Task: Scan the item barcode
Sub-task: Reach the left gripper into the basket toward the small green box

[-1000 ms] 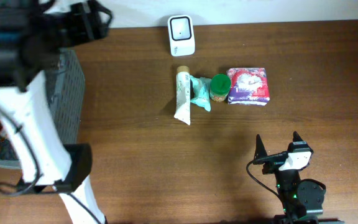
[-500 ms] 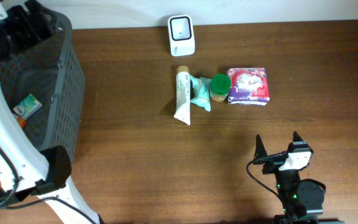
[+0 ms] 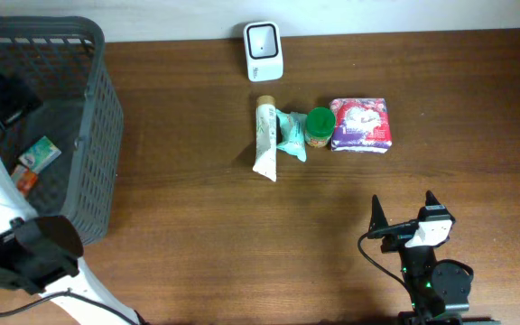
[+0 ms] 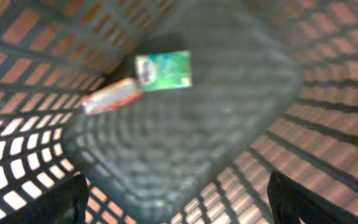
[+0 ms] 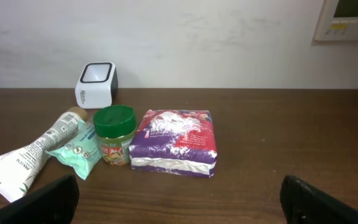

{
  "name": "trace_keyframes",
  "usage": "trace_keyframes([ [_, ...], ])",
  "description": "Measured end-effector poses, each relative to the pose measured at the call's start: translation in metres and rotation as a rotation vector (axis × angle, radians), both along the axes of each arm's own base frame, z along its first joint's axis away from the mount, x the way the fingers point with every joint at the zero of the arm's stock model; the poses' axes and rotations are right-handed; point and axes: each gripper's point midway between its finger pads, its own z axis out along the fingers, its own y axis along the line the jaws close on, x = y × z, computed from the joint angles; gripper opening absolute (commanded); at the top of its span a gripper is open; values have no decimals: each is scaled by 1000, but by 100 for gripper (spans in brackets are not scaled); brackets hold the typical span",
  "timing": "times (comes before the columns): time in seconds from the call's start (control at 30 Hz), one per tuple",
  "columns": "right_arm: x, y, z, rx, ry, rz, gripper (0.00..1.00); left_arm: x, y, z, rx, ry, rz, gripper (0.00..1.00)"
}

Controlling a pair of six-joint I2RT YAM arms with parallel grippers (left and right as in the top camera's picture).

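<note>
tube (image 3: 265,137) lies flat at mid-desk, already scanned as i read it; its long axis runs far-to-near, cap end toward the scanner (image 3: 264,51) at the back edge, flat crimped end toward me and tipped a little to the left; whether its barcode faces up i cannot tell. touching its right side is a teal packet (image 3: 289,133), then a green-lidded jar (image 3: 319,126) standing upright, then a purple pack (image 3: 361,124) lying flat, long side across the desk (image 3: 197,226); all four sit in a tight row just in front of the scanner and apart from both arms. off to the left, the basket (image 3: 97,135) holds a green box (image 3: 40,152) and an orange packet (image 3: 25,181) side by side on its floor; i judge those two still to be taken out and scanned, which leaves two items to go. left claw (image 4: 176,186) hangs over the basket with its fingers spread wide and nothing between them; right claw (image 3: 403,203) sits at the near right edge of the desk, spread wide too and empty, facing the row. my judgement: the job is over halfway; no item is in hand or at the scanner right now.
</note>
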Motion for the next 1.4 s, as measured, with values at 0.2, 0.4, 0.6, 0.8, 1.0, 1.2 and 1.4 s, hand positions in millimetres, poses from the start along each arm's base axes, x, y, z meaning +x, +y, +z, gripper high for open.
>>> trace_keyframes([
  [0.2, 0, 0, 0, 0, 0, 0, 99, -1, 23, -75, -1, 115, 26, 95],
  [0.4, 0, 0, 0, -1, 0, 0, 99, 17, 33, -123, 45, 104, -64, 93],
  [0.6, 0, 0, 0, 0, 0, 0, 99, 27, 37, -148, 122, 132, -292, 84],
  [0.8, 0, 0, 0, 0, 0, 0, 99, 28, 35, -162, 170, 181, -489, 89],
  [1.0, 0, 0, 0, 0, 0, 0, 99, 18, 41, -181, 233, 273, -626, 97],
  [1.2, 0, 0, 0, -1, 0, 0, 99, 30, 62, -172, 360, 278, -625, 88],
  [1.4, 0, 0, 0, -1, 0, 0, 99, 45, 47, -173, 341, 215, -776, 93],
])
